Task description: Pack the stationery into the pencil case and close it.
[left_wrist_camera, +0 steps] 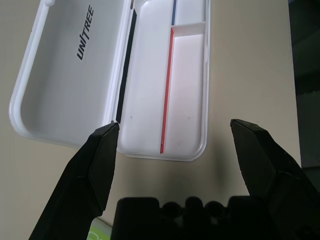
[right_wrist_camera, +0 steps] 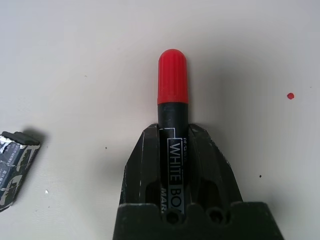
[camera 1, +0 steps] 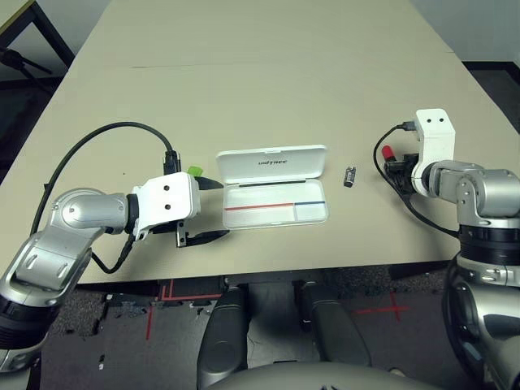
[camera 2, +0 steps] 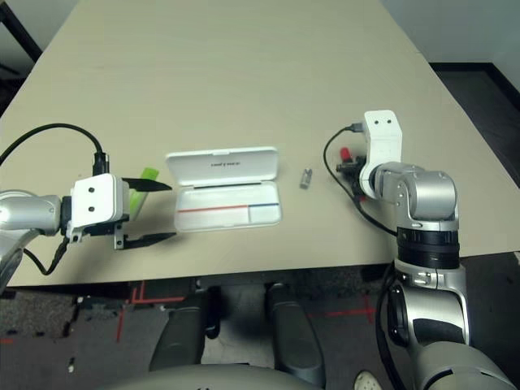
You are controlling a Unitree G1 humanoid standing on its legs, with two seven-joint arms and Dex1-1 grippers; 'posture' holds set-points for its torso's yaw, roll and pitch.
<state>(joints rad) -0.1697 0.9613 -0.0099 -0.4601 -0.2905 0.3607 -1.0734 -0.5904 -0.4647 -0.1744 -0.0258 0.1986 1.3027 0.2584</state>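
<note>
Pencil case (camera 1: 275, 188): lid up, on bench (camera 1: 244, 73). Right pincer (right_wrist_camera: 172, 150) clenched on marker (right_wrist_camera: 172, 85). Left pincer (left_wrist_camera: 185, 145) spread, probably over green stick (camera 1: 195, 171).

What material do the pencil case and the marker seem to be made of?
The pencil case: likely smooth white plastic, with moulded rounded corners and a soft sheen. The marker: apparently plastic too, a glossy red cap on a black printed barrel, clamped in the right gripper.

Lime-green flat stick (camera 1: 195, 171) mostly hiding behind the left gripper's white housing, red-capped black marker (right_wrist_camera: 172, 125) losing its lower barrel between black fingers, small dark grey-silver piece (right_wrist_camera: 12, 167) running off the wrist picture's edge, its print staying illegible
</note>
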